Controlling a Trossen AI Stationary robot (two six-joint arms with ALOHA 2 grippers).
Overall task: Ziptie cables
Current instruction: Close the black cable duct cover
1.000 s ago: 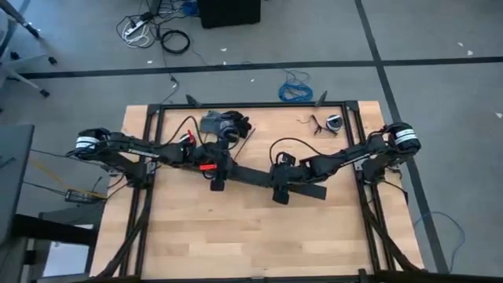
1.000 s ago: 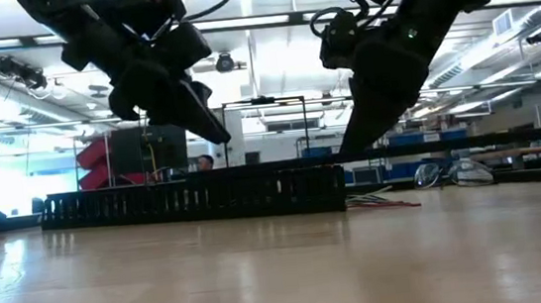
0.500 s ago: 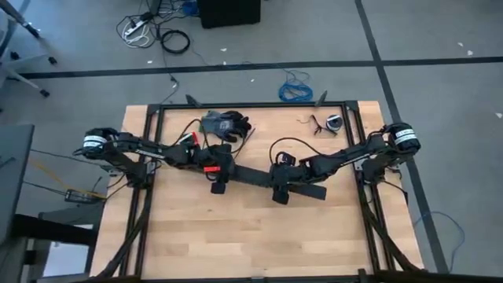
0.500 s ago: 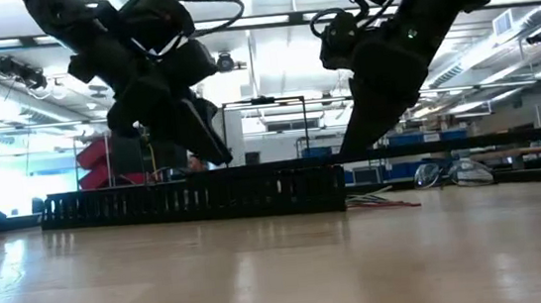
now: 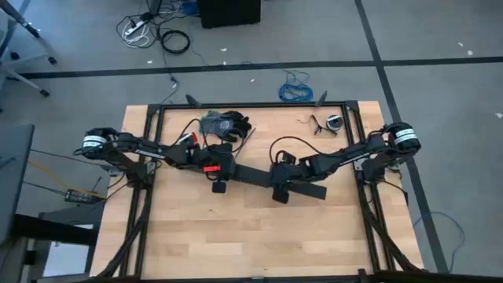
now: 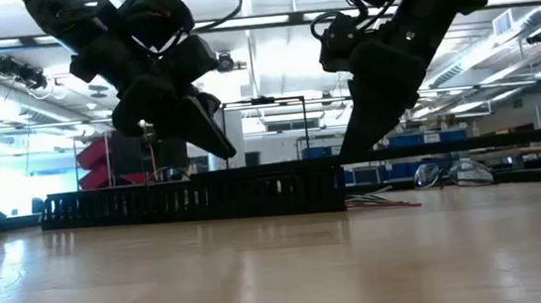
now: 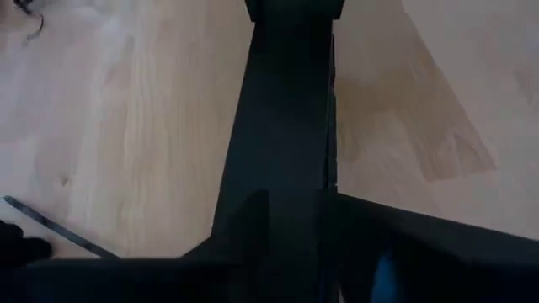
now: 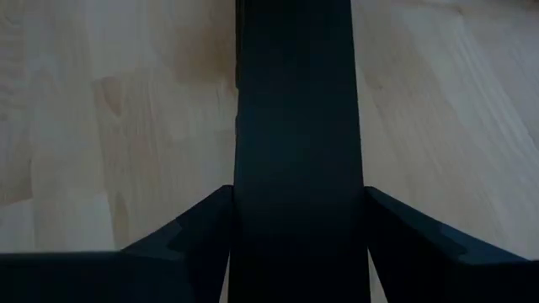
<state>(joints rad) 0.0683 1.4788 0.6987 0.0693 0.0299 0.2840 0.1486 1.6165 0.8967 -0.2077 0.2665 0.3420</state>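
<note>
My right gripper [image 5: 280,191] holds the black strip [image 5: 250,176] lengthwise between both grippers; left fingers' state I cannot tell.

Grey floor [image 5: 440,47], bright ceiling lights [image 6: 268,17]

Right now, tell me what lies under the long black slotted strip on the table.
Light wooden table shows around the strip; thin coloured cables poke out at one end. Left gripper and right gripper sit on it. Anything beneath it is covered.

cables [image 6: 383,200] | thin loose wires, reddish and dark | lying flat on tabletop | just beside the black slotted strip's [image 6: 196,199] end
</note>
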